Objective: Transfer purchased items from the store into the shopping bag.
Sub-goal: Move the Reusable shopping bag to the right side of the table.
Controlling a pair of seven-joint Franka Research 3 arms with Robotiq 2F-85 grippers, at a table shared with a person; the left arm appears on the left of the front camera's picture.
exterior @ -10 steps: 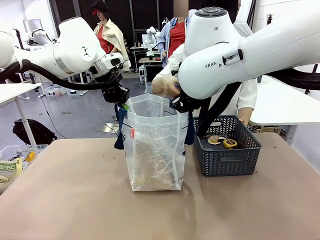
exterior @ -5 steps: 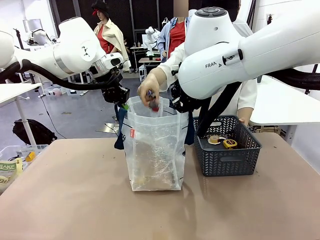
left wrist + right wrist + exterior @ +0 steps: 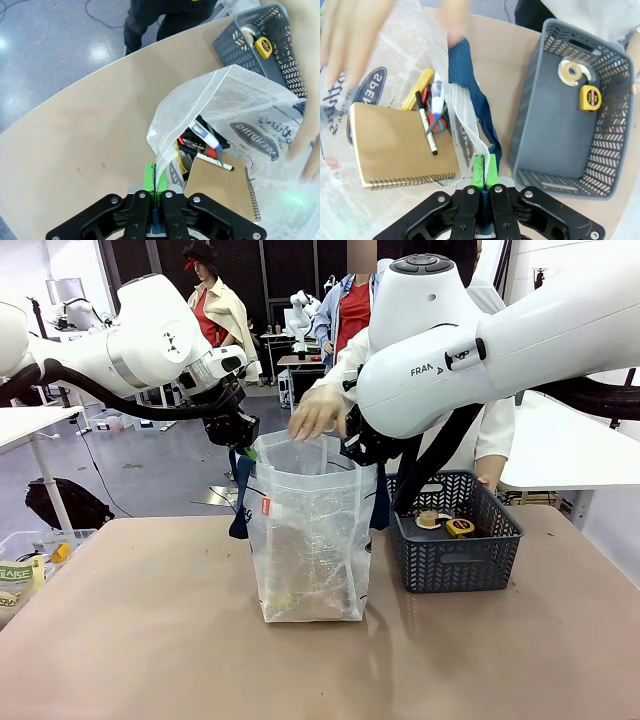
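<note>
The shopping bag [image 3: 310,530] stands upright near the middle of the table [image 3: 150,640], set back from the near edge, with its red label [image 3: 265,507] on the front face near the left corner. Through the crinkly plastic a brown spiral notebook [image 3: 402,145] lies against one wall, with a black-capped white pen [image 3: 427,127] across it and other small stationery beside it.

Just to the bag's right, toward the table's right edge, sits the dark grey basket [image 3: 455,560]. It holds a yellow tape measure [image 3: 590,96] and a roll of tape [image 3: 573,71], which are probably the next items to go across.

At the bag's rim, the left gripper [image 3: 156,180] is clamped tight on the plastic at the left side. The right gripper [image 3: 484,172] is pinched on the opposite side, just beside a navy strap handle [image 3: 470,85]. Pulling apart like this, the two hold the limp mouth stretched open so things can be dropped straight in.

Just above the far edge of that mouth hovers the person's hand [image 3: 318,412], fingers spread and loose. It looks empty, though it is blurred in both wrist views, so I can't be certain. Behind it the person stands at the table's far edge.

Judging by the contents, the transfer is well along, with the basket's two items left.
</note>
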